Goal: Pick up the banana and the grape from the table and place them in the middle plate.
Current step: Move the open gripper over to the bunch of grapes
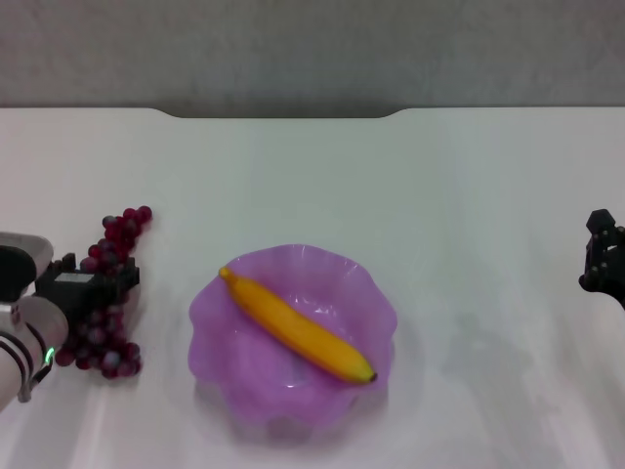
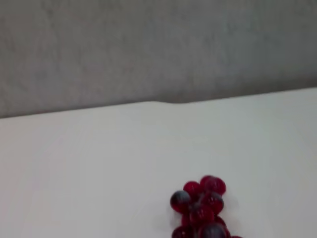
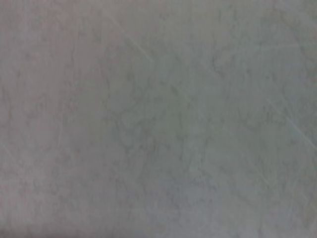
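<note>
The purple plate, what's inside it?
Only the banana lies inside the middle plate, slanting across it. The grape sits outside on the table. Under the banana is hidden.

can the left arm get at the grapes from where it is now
Probably yes. The left pincer is already over the middle of the grape bunch, which lies on the table beside the middle plate, apart from it. Nothing stands between them. The right pincer is parked far off.

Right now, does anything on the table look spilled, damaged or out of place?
Nothing stands out. The curved yellow banana lies diagonally inside the scalloped translucent purple plate. The dark red grape bunch sits intact on the white table, under the left hand.
</note>
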Motion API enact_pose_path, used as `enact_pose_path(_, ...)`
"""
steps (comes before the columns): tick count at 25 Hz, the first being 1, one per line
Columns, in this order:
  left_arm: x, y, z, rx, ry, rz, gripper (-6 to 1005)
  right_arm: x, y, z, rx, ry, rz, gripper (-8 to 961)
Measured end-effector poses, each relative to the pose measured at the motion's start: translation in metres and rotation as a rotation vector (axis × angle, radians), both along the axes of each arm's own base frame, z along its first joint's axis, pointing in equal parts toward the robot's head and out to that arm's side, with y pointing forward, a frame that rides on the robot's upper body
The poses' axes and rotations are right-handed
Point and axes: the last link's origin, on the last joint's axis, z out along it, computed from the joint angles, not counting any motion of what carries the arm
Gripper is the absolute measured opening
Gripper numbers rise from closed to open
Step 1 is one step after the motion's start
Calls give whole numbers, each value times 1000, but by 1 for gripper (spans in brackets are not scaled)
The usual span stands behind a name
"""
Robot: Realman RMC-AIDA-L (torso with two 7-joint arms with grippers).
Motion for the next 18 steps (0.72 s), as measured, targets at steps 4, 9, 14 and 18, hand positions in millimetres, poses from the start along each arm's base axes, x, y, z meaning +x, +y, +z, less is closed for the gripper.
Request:
enact_pose_path(4,-2,-3,-6,-39,25,5,894,0,0,0,0,0,0,0)
enact_pose_path(9,-3,-5,-10,-66,35,20,878,0,0,0,0,0,0,0)
enact_pose_path(14,-2,-5,-12,-81,41,20,847,0,0,0,0,0,0,0)
enact_pose_path(18,-1,-5,-12,-75,34,20,821,0,0,0,-1,0,0,0)
